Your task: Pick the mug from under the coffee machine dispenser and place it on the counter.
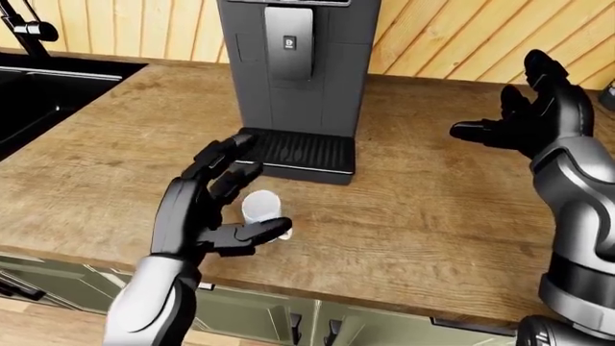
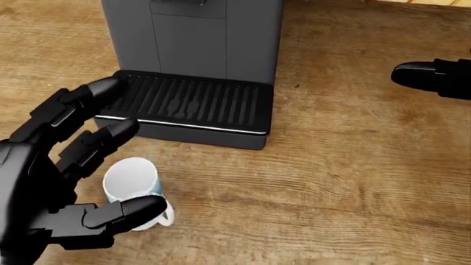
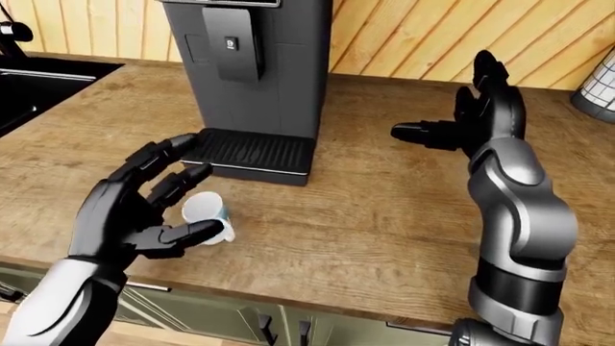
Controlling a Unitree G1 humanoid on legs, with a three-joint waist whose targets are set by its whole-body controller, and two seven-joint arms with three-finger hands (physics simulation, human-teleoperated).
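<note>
The white and pale blue mug (image 2: 131,185) stands upright on the wooden counter (image 2: 338,182), below and left of the coffee machine's drip tray (image 2: 188,99) in the head view. My left hand (image 1: 262,184) is open around it. The fingers spread above the mug and the thumb (image 2: 121,212) lies beside the handle. I cannot tell whether the thumb touches it. The dark coffee machine (image 1: 298,65) rises behind, and nothing stands under its dispenser (image 1: 288,43). My right hand (image 3: 452,108) hovers open to the machine's right, holding nothing.
A black sink (image 1: 48,94) with a faucet (image 1: 29,29) lies at the left. The counter's near edge runs above green cabinets (image 1: 250,317). A wire-mesh object (image 3: 598,86) shows at the far right. A wooden plank wall (image 1: 461,36) backs the counter.
</note>
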